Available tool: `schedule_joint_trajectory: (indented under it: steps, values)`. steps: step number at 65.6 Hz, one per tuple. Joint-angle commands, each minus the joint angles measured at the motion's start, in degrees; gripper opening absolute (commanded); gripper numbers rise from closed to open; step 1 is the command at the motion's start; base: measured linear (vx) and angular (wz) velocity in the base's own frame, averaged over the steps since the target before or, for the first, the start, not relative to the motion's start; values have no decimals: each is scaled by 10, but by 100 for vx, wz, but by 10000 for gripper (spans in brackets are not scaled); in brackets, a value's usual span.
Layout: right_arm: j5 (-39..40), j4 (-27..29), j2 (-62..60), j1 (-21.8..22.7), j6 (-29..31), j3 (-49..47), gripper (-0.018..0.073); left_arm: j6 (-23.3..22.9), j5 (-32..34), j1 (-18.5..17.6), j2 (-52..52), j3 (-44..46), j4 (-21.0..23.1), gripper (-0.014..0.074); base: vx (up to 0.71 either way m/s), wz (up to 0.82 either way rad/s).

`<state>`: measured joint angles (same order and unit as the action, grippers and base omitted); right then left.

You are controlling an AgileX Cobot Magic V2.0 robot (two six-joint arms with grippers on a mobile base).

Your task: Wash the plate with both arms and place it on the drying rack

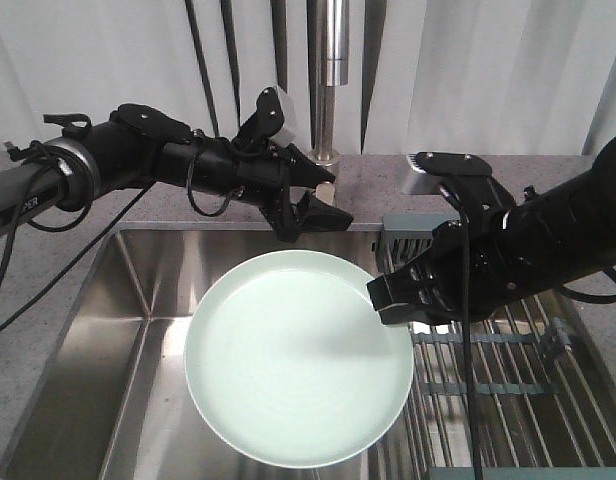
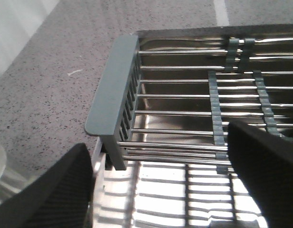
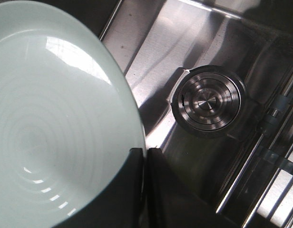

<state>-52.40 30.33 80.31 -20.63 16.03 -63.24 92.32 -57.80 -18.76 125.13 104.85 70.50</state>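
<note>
Plate (image 1: 288, 360) hangs over the sink (image 1: 128, 300), pinched at its right rim by the right gripper (image 1: 393, 300), which is clamped on the edge. Left gripper (image 1: 310, 215) hovers behind it near the tap (image 1: 333, 60), spread wide and empty. No water seems to run, though glare makes that hard to judge. The hand-over to drying looks due: the plate must swing right onto the drying rack (image 1: 508, 380) and be lowered gently, since one edge grip bears it.
</note>
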Motion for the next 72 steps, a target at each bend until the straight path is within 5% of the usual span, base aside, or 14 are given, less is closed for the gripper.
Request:
schedule_joint_trajectory:
  steps: [1,15,26,41,58,65,72]
  values:
    - [17,18,-19,1,4,-15,-1,-10,-60,-5,-41,18,23,521,0,0]
    - [17,18,-19,1,4,-15,-1,-34,-61,-4,-45,18,13,519,0,0]
    - [17,18,-19,1,4,-15,-1,-96,-37,-4,-76,18,-65,519,0,0]
    - [18,18,-19,1,4,-15,-1,-358,62,-4,-143,18,-254,519,0,0]
    - [18,18,-19,1,4,-15,-1,-643,56,0,-205,18,-481,519,0,0]
    - [18,18,-19,1,4,-15,-1,-730,23,4,-222,16,-556,519,0,0]
    - [18,18,-19,1,4,-15,-1,-779,-7,16,-235,12,-576,519,0,0]
